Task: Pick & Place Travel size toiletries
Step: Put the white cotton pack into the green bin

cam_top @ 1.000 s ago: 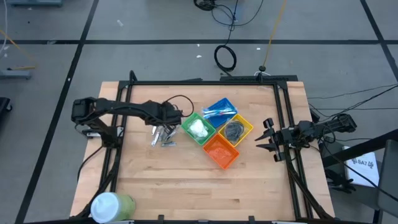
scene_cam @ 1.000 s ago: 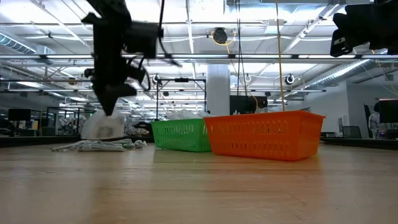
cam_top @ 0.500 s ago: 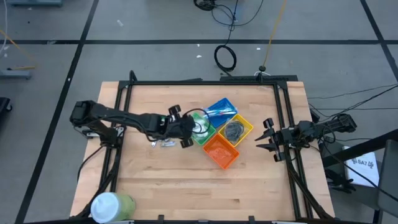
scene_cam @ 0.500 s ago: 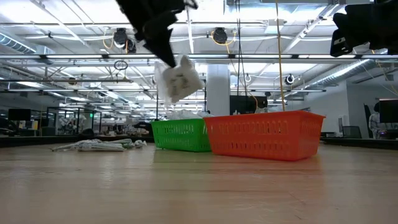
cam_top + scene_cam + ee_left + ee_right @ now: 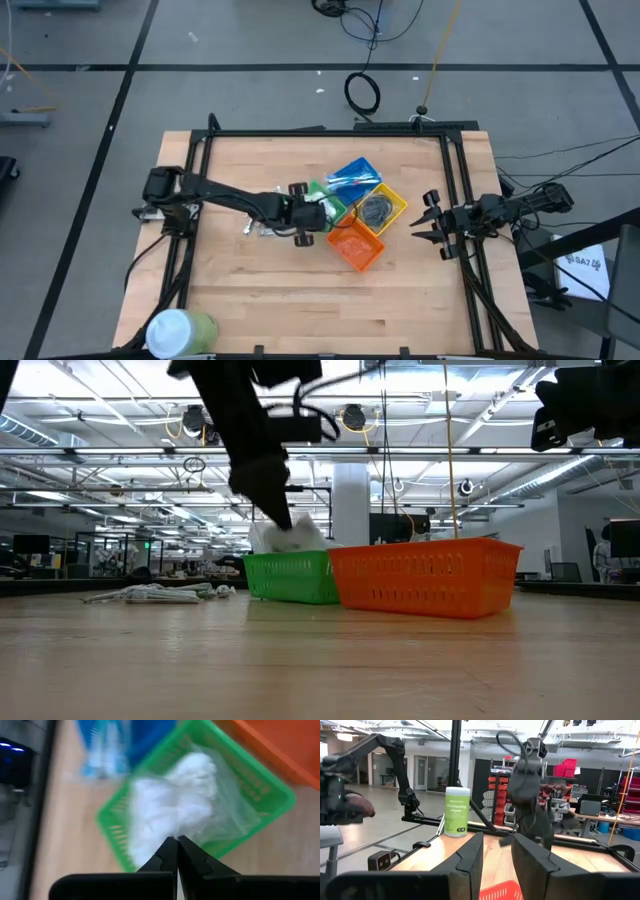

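tabletop (image 5: 300,300): four bins at centre, loose toiletries pile (image 5: 262,228) just beside green bin
green bin (image 5: 328,204): white packets inside
left tool (image 5: 318,212): over green bin, fingers pinched together on white packet (image 5: 165,810)
right tool (image 5: 432,222): parked at right edge, part open, empty
step: drop packet
tip: release low, centred in bin, lift straight

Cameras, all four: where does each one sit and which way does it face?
High view: overhead, straight down on the table, both arms.
Low view: tabletop height, level across; left arm above the green bin.
Left wrist view: looks past shut jaws holding a white packet over the green bin.
Right wrist view: looks across the table at the left arm.
Shared: high and low both show the orange bin.
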Controlling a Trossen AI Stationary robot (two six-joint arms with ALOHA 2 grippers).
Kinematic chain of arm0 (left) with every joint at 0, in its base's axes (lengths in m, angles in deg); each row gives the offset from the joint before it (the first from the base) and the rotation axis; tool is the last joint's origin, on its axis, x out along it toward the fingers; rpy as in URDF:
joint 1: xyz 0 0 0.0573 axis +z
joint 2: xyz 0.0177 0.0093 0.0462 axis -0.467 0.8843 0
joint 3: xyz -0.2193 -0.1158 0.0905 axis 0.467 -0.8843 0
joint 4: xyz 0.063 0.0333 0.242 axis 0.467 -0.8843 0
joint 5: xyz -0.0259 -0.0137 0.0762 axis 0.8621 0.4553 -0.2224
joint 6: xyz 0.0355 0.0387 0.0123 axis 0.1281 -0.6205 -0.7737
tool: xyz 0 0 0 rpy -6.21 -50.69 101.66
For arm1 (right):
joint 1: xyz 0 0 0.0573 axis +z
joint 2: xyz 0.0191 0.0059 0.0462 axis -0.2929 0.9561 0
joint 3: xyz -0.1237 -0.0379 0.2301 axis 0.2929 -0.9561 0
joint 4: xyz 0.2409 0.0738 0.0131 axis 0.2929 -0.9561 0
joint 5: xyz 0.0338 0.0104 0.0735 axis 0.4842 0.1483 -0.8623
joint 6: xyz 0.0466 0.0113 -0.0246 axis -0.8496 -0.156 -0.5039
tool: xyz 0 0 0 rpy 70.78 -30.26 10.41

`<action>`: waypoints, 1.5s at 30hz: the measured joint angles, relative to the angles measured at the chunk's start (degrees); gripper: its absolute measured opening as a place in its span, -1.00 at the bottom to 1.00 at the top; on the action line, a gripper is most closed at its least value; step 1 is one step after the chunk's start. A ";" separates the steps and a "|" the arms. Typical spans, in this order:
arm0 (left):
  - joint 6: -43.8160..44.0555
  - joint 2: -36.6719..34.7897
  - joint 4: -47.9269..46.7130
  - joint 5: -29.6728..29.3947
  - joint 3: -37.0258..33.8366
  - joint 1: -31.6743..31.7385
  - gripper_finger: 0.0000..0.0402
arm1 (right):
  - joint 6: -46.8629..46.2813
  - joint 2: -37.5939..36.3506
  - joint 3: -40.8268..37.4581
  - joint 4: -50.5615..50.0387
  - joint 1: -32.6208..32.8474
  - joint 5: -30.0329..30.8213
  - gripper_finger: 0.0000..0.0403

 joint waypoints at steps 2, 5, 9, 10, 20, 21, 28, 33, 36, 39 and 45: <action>-1.05 2.37 0.95 3.04 0.00 0.42 -1.00 | 0.01 0.03 0.01 0.00 0.01 0.00 -0.55; -1.85 5.64 2.21 6.65 0.01 1.08 -0.99 | -0.01 0.03 -0.01 -0.02 0.01 0.00 -0.55; -1.32 8.59 3.60 8.61 0.07 1.36 -0.97 | 0.01 0.03 0.00 -0.05 -0.01 0.00 -0.55; -1.07 8.83 3.59 8.53 -0.01 1.37 -0.97 | 0.00 0.03 0.00 0.03 -0.01 -0.01 -0.55; -1.09 6.38 3.40 8.77 0.21 1.38 -0.95 | 0.01 0.04 0.01 0.10 0.01 0.00 -0.55; -1.10 5.95 3.29 8.79 0.24 1.38 -0.94 | 0.01 0.08 0.01 -0.03 -0.01 -0.02 -0.55; -1.26 1.40 1.86 8.75 0.24 1.34 -0.97 | 0.00 0.21 0.01 0.00 0.01 -0.02 -0.55; -1.64 -2.41 1.95 8.14 0.24 1.31 -0.97 | 0.01 0.32 0.01 -0.09 0.01 -0.02 -0.55; -0.74 -3.98 2.25 7.85 0.26 1.31 -0.89 | 0.00 0.31 0.01 0.00 0.00 -0.02 -0.55; -0.56 -4.56 2.10 7.87 0.26 1.31 -0.80 | -0.01 0.31 0.01 0.02 0.01 -0.01 -0.55; 1.41 -4.29 2.54 7.61 0.26 1.78 -0.51 | 0.01 0.30 0.01 0.02 0.01 0.00 -0.55</action>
